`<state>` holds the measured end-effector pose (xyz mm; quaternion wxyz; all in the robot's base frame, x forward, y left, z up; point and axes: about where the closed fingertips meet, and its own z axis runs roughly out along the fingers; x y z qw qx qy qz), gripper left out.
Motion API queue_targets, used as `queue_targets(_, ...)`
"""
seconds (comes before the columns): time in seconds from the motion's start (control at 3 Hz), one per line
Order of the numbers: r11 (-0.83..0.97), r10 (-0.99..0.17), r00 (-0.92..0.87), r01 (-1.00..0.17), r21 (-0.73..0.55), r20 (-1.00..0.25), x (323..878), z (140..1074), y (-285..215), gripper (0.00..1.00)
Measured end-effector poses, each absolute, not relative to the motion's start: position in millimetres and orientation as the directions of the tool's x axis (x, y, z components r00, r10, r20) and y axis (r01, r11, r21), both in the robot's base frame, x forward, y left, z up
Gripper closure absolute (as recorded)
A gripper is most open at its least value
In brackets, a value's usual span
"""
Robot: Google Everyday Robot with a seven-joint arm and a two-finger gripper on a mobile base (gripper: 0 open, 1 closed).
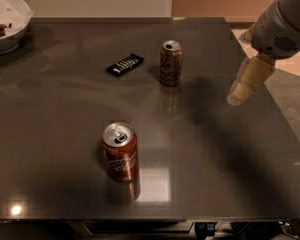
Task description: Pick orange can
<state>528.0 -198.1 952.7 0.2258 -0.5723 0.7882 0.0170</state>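
The orange can point(170, 63) stands upright on the dark table point(55, 114), toward the back and a little right of centre. It has a dull orange-brown body with dark lettering and a silver top. My gripper point(238, 96) hangs over the table's right part, to the right of the orange can and well apart from it. Its pale fingers point down and to the left. It holds nothing.
A red cola can point(120, 152) stands upright near the front centre. A black snack bar point(125, 64) lies left of the orange can. A white bowl point(7, 23) with food sits at the back left corner. The table's right edge lies below the arm.
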Motion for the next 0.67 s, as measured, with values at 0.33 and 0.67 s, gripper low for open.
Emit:
queue_targets(0.33, 0.363, -0.871, -0.229, -0.896, -0.255, -0.436, 568.6, 942.8, -178.8, 0.0)
queue_targets(0.67, 0.385, -0.84, -0.221, -0.887, -0.257, -0.495, 604.8, 939.2, -160.8, 0.0)
